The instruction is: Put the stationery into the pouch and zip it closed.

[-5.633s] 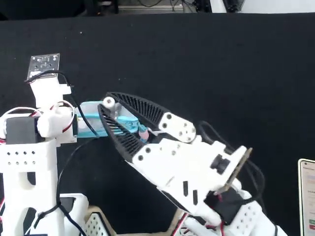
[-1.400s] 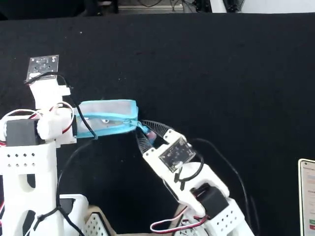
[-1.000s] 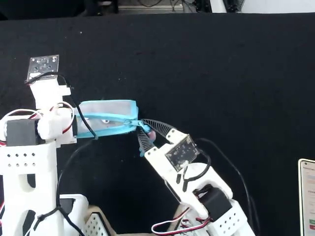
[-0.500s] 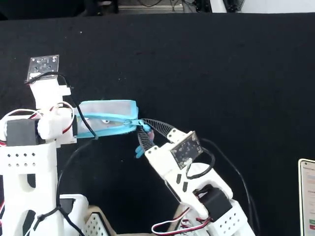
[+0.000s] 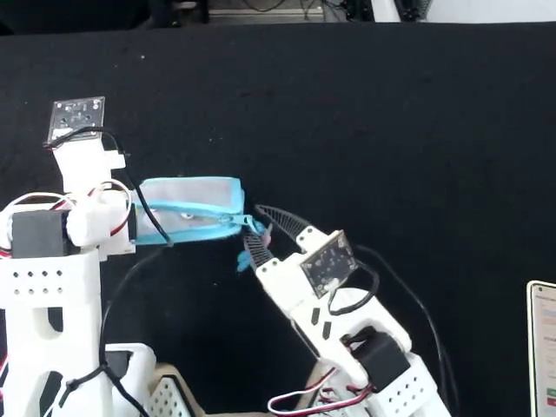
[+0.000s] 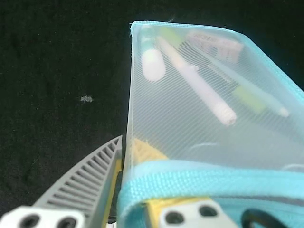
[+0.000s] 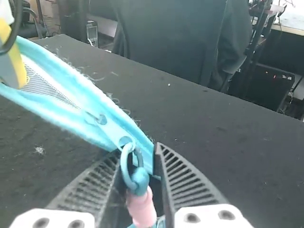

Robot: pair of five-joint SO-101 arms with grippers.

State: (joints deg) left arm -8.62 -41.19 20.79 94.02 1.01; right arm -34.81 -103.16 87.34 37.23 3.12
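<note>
Left arm (image 5: 52, 261): white, standing at the near left corner of the black surface (image 5: 391, 130), with its wrist turned towards the pouch.
Left claw (image 6: 124, 161): clamped on the pouch's left end. One grey ribbed finger (image 6: 90, 185) lies outside the mesh, and a yellow pad shows through the mesh from the other side.
Pouch (image 5: 187, 204): a translucent mesh bag with teal trim. It is held up on its long edge, left of centre and between the two arms.
Stationery: all inside the pouch, seen through the mesh in the left wrist view. There is a long white pen (image 6: 197, 88), a stubby white-capped piece (image 6: 153, 64), a thin pen with a green band (image 6: 247, 97) and a pale pink block (image 6: 213, 42) at the far end.
Zip band (image 7: 61, 114): teal, running along the pouch's top edge.
Slider (image 7: 124, 141): at the right-hand end of the band, at the corner nearest the right claw.
Pull (image 7: 140, 202): a teal ring with a pink tab, hanging from the slider and lying between the right claw's fingers.
Right claw (image 7: 137, 156): its black ribbed fingers stand parted on either side of the pull, tips just at the pouch's corner. Whether they touch the tab cannot be told.
Right arm (image 5: 347, 321): white, reaching in from the near edge towards the pouch.
White card (image 5: 543, 347): at the far right edge of the surface, well apart from the pouch.
</note>
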